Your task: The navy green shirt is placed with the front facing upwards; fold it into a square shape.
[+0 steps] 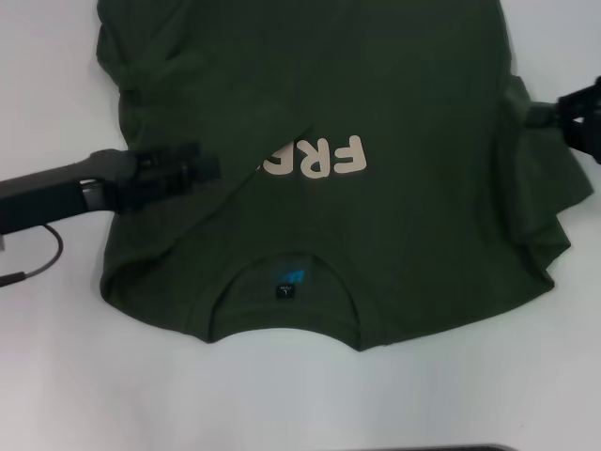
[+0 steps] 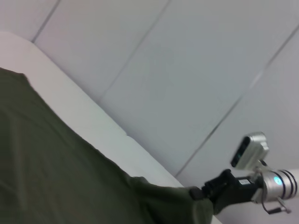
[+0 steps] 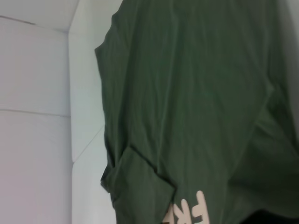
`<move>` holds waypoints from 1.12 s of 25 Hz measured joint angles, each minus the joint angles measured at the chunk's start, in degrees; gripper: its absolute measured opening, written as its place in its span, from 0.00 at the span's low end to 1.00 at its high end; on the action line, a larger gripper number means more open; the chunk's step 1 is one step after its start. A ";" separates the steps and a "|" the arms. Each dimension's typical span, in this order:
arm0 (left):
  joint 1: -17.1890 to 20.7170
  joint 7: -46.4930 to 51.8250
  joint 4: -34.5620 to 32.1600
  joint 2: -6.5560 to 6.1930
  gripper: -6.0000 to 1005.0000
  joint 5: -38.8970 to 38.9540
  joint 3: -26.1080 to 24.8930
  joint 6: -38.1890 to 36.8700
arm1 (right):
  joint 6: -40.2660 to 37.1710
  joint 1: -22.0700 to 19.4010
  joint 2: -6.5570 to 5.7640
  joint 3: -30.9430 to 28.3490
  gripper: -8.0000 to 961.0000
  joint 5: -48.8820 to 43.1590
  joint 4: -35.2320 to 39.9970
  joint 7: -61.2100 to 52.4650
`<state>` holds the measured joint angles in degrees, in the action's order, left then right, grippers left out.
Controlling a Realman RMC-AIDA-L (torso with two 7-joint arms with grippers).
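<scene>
navy green shirt (image 2: 56,172) — right pincer (image 2: 198,192) gripping edge

Fold-hidden lettering (image 1: 319,158) on shirt (image 1: 404,103)

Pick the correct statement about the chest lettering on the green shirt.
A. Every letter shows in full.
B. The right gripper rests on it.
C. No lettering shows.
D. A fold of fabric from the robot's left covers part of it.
D: on the navy green shirt, a flap folded in from the left covers the end of the cream lettering.
</scene>
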<state>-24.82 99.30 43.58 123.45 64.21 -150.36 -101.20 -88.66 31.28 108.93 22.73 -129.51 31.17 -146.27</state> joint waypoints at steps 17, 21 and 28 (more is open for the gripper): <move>0.83 0.73 0.19 -0.15 0.58 0.13 -2.96 0.28 | 3.70 1.29 2.81 -0.16 0.06 0.61 -1.01 0.28; 0.90 0.73 0.09 -0.15 0.58 0.16 -3.15 0.30 | 4.99 2.28 3.39 0.32 0.07 0.55 -1.81 0.41; 1.11 0.73 0.07 -0.15 0.58 0.21 -4.50 -0.13 | 7.74 2.96 3.85 3.23 0.08 0.32 -3.05 0.90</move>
<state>-23.70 100.04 43.65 123.30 64.42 -154.86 -101.33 -80.92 34.24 112.78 25.96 -129.18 28.12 -145.37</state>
